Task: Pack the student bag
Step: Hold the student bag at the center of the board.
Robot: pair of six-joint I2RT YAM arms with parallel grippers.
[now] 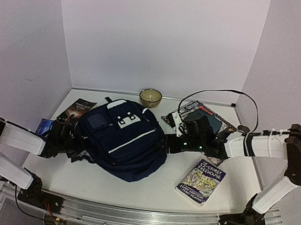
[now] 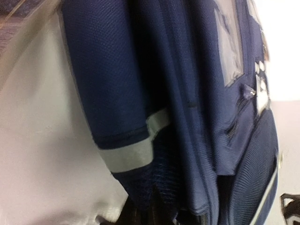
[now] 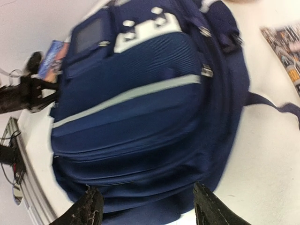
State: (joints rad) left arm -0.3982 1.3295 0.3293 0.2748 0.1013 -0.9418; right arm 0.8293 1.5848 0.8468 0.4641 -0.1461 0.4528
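While the student bag [image 1: 124,142] is laid flat on the white table [image 1: 143,191] at the centre of the top view, it is flanked by both arms. Its white diagonal stripe and white patch are turned upward, and its handle end is pointed toward the upper centre of the frame. The left gripper [image 1: 68,138] is set against the bag's left edge. Its fingers are shown close together at the bottom of the left wrist view, which is filled by navy fabric and a white band, and are clenched on the bag's fabric. The right gripper [image 1: 170,143] is placed at the bag's right edge. In the right wrist view its two fingers [image 3: 89,210] are seen spread wide at the bottom of the frame, released, with the bag's nearest edge lying between them. A beige bowl [image 1: 150,96] is set just above the bag. A dark booklet [image 1: 77,110] is seen at upper left, a blue-covered item [image 1: 45,127] beside the left gripper, a magazine [image 1: 208,113] under the right arm, and a paperback book [image 1: 201,181] at lower right, apart from the bag.
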